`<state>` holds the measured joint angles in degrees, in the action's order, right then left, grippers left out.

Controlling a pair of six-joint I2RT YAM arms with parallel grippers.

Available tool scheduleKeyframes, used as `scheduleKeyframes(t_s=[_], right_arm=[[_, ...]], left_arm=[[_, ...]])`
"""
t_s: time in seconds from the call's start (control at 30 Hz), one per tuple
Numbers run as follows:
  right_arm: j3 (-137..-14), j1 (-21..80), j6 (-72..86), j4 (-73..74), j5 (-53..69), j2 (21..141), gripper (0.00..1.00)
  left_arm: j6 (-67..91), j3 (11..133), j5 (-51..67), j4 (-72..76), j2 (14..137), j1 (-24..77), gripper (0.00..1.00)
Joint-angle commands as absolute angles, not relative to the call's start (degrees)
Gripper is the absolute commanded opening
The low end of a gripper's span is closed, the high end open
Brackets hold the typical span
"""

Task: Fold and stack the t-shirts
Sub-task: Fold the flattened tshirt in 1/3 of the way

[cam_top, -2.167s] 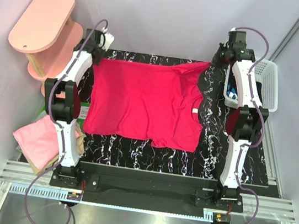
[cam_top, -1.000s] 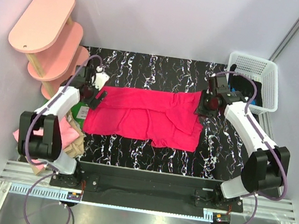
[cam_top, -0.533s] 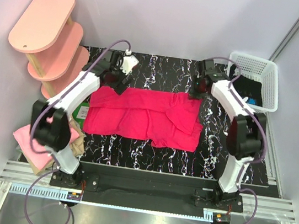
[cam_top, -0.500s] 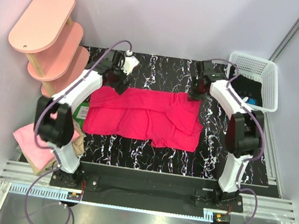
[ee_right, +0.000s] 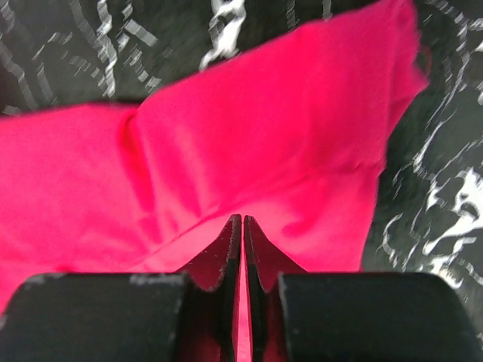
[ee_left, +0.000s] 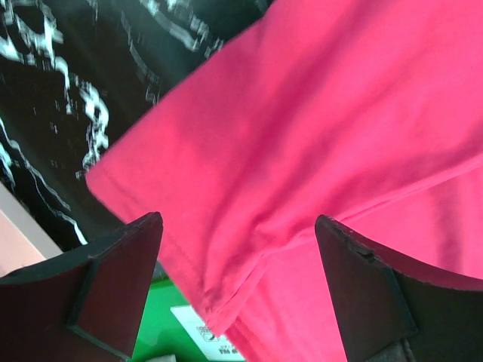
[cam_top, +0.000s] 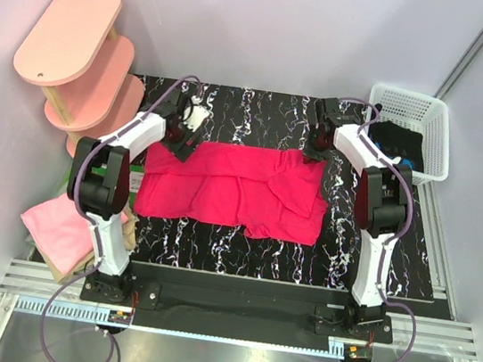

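Observation:
A crimson-pink t-shirt (cam_top: 236, 189) lies on the black marbled table (cam_top: 251, 110), folded over once into a wide band. My left gripper (cam_top: 180, 141) hovers at its far left corner. In the left wrist view this gripper (ee_left: 238, 221) is open, the doubled cloth edge (ee_left: 226, 302) lying loose below the wide-apart fingers. My right gripper (cam_top: 314, 149) sits at the far right corner. In the right wrist view this gripper (ee_right: 242, 219) is shut above the shirt (ee_right: 287, 151), with no cloth bunched at the tips. A light pink t-shirt (cam_top: 54, 222) rests on a tan one (cam_top: 128, 235) left of the table.
Pink oval shelves (cam_top: 72, 40) stand at the back left. A white basket (cam_top: 433, 127) with dark items stands at the back right. A green sheet with a white label (ee_left: 198, 329) shows under the shirt's left corner.
The spread shirt was folded toward me. Both grippers then left the shirt's sides and moved to its far edge. The right jaws have closed; the left stays wide.

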<state>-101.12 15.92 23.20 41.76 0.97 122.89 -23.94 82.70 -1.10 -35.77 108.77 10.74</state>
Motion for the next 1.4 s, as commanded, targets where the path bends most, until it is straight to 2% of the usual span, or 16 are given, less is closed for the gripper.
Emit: scheduleKeyframes(t_s=[0.0, 0.27, 0.37, 0.73, 0.87, 1.03, 1.1, 1.23, 1.3, 1.37], right_arm=[[-104.7, 13.5, 23.9, 41.1, 1.9, 126.6, 0.1], [-104.9, 11.4, 24.6, 41.1, 3.7, 130.0, 0.1], [-103.9, 10.3, 25.2, 41.2, 3.7, 130.5, 0.01], [-98.3, 4.5, 27.1, 43.2, -3.6, 125.7, 0.0], [-101.3, 2.7, 27.2, 43.9, -2.6, 127.9, 0.0], [-113.1, 2.5, 27.2, 47.5, -0.3, 133.6, 0.0], [-118.6, 2.6, 26.3, 49.4, 2.4, 135.9, 0.01], [-123.4, 3.9, 23.9, 50.9, 3.7, 134.5, 0.13], [-123.6, 5.9, 22.1, 51.2, 3.2, 131.3, 0.13], [-122.4, 8.9, 20.9, 51.3, 0.5, 127.2, 0.22]], left_arm=[[-23.9, 80.6, -0.4, -33.5, 107.0, 7.5, 0.87], [-20.2, 86.0, 3.6, -36.8, 112.8, 5.6, 0.83], [-19.3, 86.8, 3.1, -37.2, 114.7, 5.5, 0.82], [-18.4, 88.2, 1.5, -36.9, 119.3, 4.9, 0.8], [-18.3, 89.9, 1.8, -36.8, 119.7, 4.9, 0.79], [-17.9, 95.3, 1.1, -37.1, 121.5, 5.0, 0.79], [-17.7, 97.5, 0.8, -38.1, 122.8, 5.2, 0.79], [-17.1, 103.1, 2.4, -42.3, 121.9, 5.4, 0.79], [-17.3, 101.8, 4.8, -43.7, 118.0, 5.9, 0.79], [-17.4, 99.8, 7.3, -44.6, 112.4, 6.4, 0.79]])
